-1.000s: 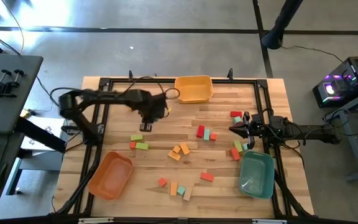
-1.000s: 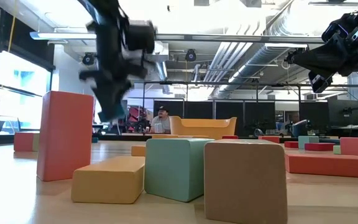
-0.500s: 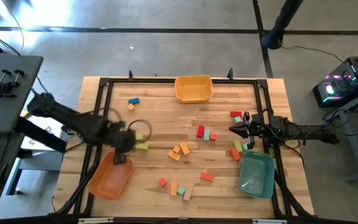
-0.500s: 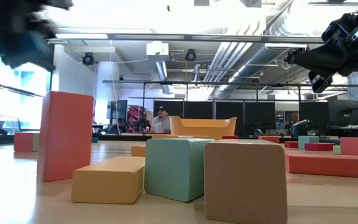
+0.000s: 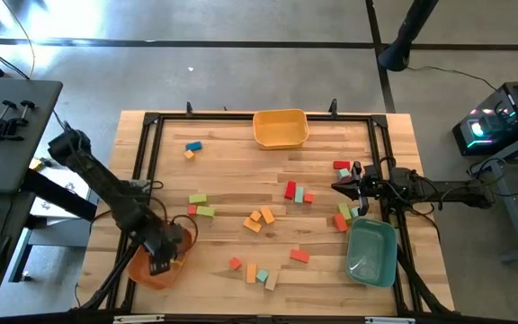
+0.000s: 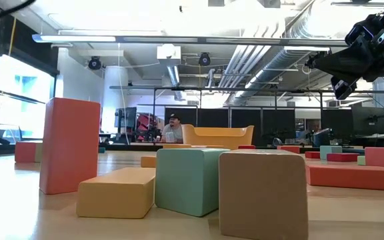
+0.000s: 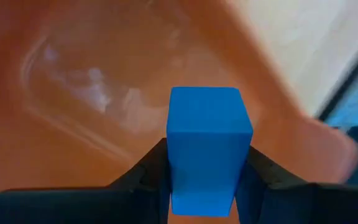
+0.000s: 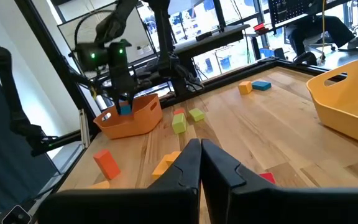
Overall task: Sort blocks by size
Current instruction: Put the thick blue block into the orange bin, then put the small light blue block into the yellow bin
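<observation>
Over orange bin (image 5: 151, 263), left hand (image 5: 162, 263) gripping blue block (image 7: 208, 146)

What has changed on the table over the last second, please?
The left pincer carried a blue block from the table's far side, near the yellow bin, to above the orange bin, keeping its grip. The right pincer stayed shut and still; the loose blocks did not move.

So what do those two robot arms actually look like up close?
Both arms are black, built of slim jointed segments with dark cables looped alongside. Each ends in a gripper with two flat, dark fingers: the left gripper carries a small green light on its wrist, and the right gripper sits on a long straight forearm.
</observation>
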Robot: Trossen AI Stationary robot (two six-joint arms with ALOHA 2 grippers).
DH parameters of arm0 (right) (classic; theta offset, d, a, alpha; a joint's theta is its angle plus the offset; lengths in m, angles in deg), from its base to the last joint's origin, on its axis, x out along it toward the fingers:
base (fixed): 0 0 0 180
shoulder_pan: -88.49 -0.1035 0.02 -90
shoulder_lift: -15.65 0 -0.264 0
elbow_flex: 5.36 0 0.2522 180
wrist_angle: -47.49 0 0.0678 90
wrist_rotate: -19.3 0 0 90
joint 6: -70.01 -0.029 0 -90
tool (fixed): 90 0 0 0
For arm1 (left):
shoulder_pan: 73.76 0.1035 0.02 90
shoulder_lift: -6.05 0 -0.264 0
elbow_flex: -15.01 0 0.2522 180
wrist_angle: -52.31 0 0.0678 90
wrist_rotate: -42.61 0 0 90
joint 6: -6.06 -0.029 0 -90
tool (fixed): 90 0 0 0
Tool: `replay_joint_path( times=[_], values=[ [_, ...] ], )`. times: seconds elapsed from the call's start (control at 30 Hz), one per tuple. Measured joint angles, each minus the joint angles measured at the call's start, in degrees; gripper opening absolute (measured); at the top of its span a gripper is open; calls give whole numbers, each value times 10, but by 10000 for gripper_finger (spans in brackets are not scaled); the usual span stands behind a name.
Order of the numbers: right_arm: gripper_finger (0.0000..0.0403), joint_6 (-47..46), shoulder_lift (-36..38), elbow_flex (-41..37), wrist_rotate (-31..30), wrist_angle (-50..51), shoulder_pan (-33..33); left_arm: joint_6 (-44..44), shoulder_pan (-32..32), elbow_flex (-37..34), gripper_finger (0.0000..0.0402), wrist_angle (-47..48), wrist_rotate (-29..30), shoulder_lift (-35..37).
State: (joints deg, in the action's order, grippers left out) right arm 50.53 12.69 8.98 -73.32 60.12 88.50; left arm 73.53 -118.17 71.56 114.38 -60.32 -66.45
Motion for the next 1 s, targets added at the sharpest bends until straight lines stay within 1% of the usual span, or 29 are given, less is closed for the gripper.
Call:
replay_joint_path(
  times=[0.07, 0.2, 0.3, 0.37, 0.43, 0.53, 0.6, 0.63, 0.73, 0.83, 0.9, 1.0],
  values=[
    [1, 0, 0, 0, 0, 0, 0, 0, 2, 0, 120, 1, -5, -22],
    [1, 0, 0, 0, 0, 0, 0, -4, 18, 0, 195, 5, -14, -48],
    [1, 0, 0, 0, 0, 0, 0, -20, 36, 0, 237, 14, -49, -43],
    [1, 0, 0, 0, 0, 0, 0, -29, 50, 0, 251, 33, -55, -29],
    [1, 0, 0, 0, 0, 0, 0, -53, 67, 0, 256, 43, -40, -12],
    [1, 0, 0, 0, 0, 0, 0, -109, 99, 0, 255, 31, 33, 13],
    [1, 0, 0, 0, 0, 0, 0, -166, 125, 0, 254, -18, 84, 25],
    [1, 0, 0, 0, 0, 0, 0, -202, 139, 0, 254, -52, 98, 28],
    [1, 0, 0, 0, 0, 0, 0, -329, 182, 0, 254, -166, 103, 31],
    [1, 0, 0, 0, 0, 0, 0, -454, 225, 0, 254, -246, 105, 26],
    [1, 0, 0, 0, 0, 0, 0, -513, 253, 0, 254, -273, 105, 22],
    [1, 0, 0, 0, 0, 0, 0, -546, 289, 0, 254, -276, 108, 20]
  ],
)
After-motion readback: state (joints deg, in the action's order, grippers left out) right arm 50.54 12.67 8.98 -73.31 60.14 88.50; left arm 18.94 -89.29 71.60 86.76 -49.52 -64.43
